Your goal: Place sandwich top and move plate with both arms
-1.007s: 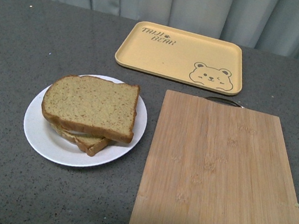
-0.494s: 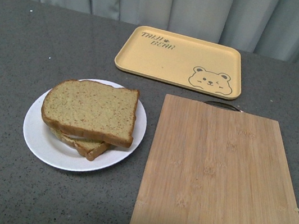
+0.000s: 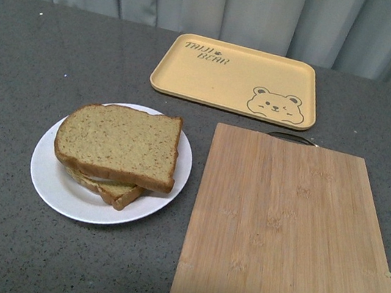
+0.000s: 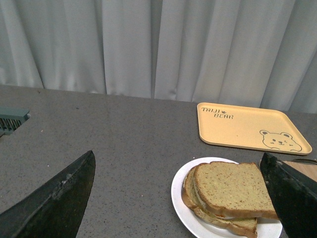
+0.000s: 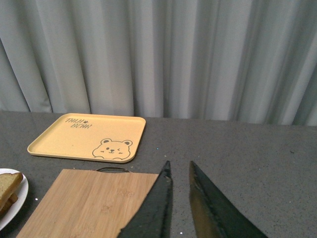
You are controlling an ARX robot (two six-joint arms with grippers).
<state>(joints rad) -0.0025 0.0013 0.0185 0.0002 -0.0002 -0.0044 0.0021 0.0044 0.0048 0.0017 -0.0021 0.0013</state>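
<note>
The sandwich top (image 3: pixel 119 143), a speckled tan bread slice with brown crust, lies on a lower slice on the round white plate (image 3: pixel 52 183) at the table's left. In the left wrist view the same sandwich top (image 4: pixel 233 188) and plate (image 4: pixel 181 193) sit between the wide-apart fingers of my open left gripper (image 4: pixel 179 163), which hangs back from them. My right gripper (image 5: pixel 179 166) is slightly open and empty, above bare table beside the wooden board (image 5: pixel 89 203). The plate's edge (image 5: pixel 15 208) shows at that view's corner. Neither arm appears in the front view.
A bamboo cutting board (image 3: pixel 285 235) lies right of the plate. A yellow tray with a bear drawing (image 3: pixel 236 78) sits behind them. Grey curtains (image 3: pixel 226 3) close off the far side of the grey table (image 3: pixel 16 59).
The front view shifted slightly a second ago, so everything sits a little lower in frame; since then nothing has moved. The bread and plate keep their places.
</note>
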